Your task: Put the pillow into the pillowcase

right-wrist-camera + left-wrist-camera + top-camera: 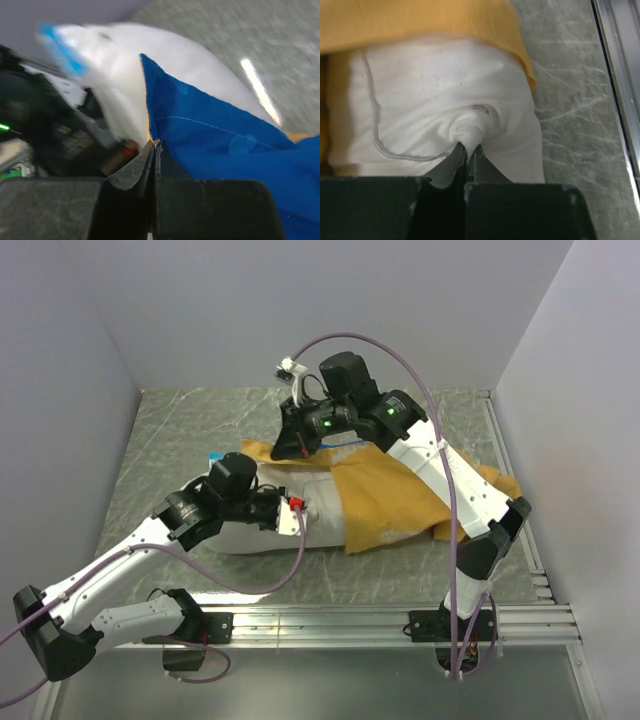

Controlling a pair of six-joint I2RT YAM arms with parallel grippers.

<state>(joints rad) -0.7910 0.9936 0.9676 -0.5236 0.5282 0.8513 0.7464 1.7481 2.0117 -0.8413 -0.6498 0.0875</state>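
L jaws pinch pillow [420, 100], R jaws pillowcase [225, 150]; pillow partly inside.

Pillow [248, 536] on table [180, 435], right end in pillowcase [390, 502]; pillowcase spreads rightward.

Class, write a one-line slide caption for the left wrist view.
Left gripper shut on a pinch of the plump white fabric pillow, its far end covered by the thin orange-yellow pillowcase.

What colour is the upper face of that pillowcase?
The pillowcase is orange-yellow on its upper face, clearest from the top camera.
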